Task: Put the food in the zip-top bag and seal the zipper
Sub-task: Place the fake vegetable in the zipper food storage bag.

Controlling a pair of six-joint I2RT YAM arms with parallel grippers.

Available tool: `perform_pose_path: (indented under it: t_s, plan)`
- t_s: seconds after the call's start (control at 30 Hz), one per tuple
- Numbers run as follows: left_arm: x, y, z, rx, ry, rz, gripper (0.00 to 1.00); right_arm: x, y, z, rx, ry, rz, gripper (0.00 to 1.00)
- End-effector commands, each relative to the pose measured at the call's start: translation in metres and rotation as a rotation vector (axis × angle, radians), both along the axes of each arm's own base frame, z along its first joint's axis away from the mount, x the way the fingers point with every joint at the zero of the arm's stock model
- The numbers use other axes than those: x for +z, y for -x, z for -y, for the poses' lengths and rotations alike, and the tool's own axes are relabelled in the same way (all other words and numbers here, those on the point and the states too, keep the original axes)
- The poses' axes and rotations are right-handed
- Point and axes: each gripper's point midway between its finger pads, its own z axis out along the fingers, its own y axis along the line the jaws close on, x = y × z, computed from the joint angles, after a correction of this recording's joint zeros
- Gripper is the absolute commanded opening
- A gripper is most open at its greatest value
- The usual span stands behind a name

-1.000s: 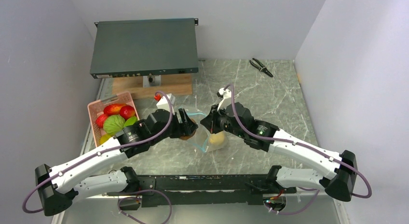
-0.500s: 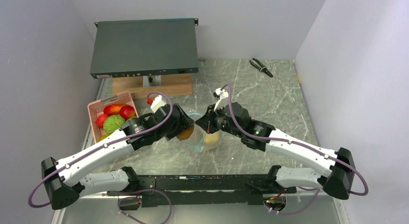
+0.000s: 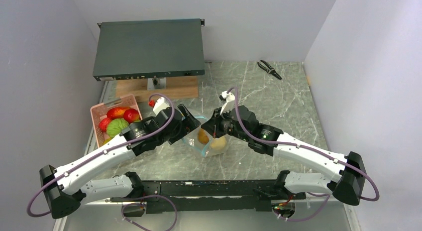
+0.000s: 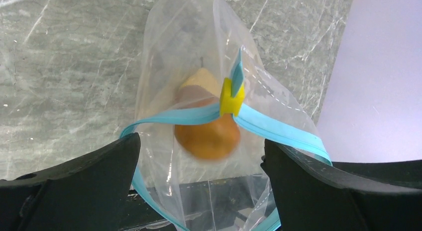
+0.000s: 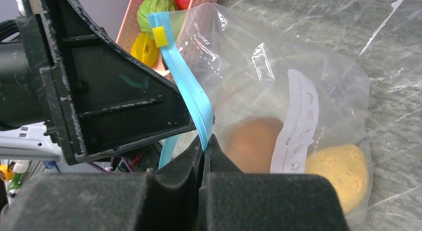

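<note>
While the right gripper (image 5: 205, 146) clamps its black pads tight on the teal-blue zipper (image 5: 188, 89) of the zip-top bag (image 5: 278, 66), the left gripper (image 4: 201, 146) stands with its jaws spread wide and grasps nothing.

In the overhead view the bag sits at the centre of the frame, between the two grippers. Its mouth is lifted and its lower part rests on the marble table (image 3: 278, 101).

In the left wrist view the zipper loops open across the middle of the frame. A yellow slider (image 4: 232, 97) sits on the strip just right of centre. Below the strip, inside the clear plastic, lies an orange fruit (image 4: 209, 136), slightly blurred. The two dark fingers flank the bag at the lower left and lower right of the frame, clear of the fruit.

In the right wrist view the orange fruit sits low in the bag at the centre of the frame, with a yellow fruit (image 5: 338, 173) to its right at the lower right. Whether the two touch I cannot tell.

At the left of the overhead view a pink basket (image 3: 95, 116) holds red fruits (image 3: 130, 115) and a green fruit (image 3: 118, 126), well apart from the bag. A dark rack unit (image 3: 149, 47) sits on a wooden block (image 3: 174, 91) at the upper left. Pliers (image 3: 269, 69) lie at the upper right of the table.
</note>
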Motion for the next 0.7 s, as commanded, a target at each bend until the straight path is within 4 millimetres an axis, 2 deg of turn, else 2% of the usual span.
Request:
perform_pose_path:
  t_s: [0.0, 0.2, 0.37, 0.53, 0.67]
  plan:
    - [0.019, -0.001, -0.004, -0.016, 0.025, 0.058, 1.00, 0.015, -0.003, -0.005, 0.002, -0.047, 0.044, 0.00]
    - [0.051, 0.005, 0.000, -0.210, 0.018, 0.265, 1.00, 0.012, -0.005, -0.001, -0.014, -0.021, 0.055, 0.00]
    - [0.088, 0.026, -0.002, -0.441, -0.011, 0.512, 0.99, 0.005, -0.009, 0.006, -0.038, 0.015, 0.062, 0.00]
    - [0.102, 0.032, -0.032, -0.449, -0.123, 0.607, 0.99, -0.004, -0.011, 0.016, -0.068, 0.049, 0.067, 0.00]
    - [0.082, 0.022, -0.071, -0.301, -0.263, 0.522, 0.99, -0.008, -0.014, 0.024, -0.101, 0.070, 0.072, 0.00]
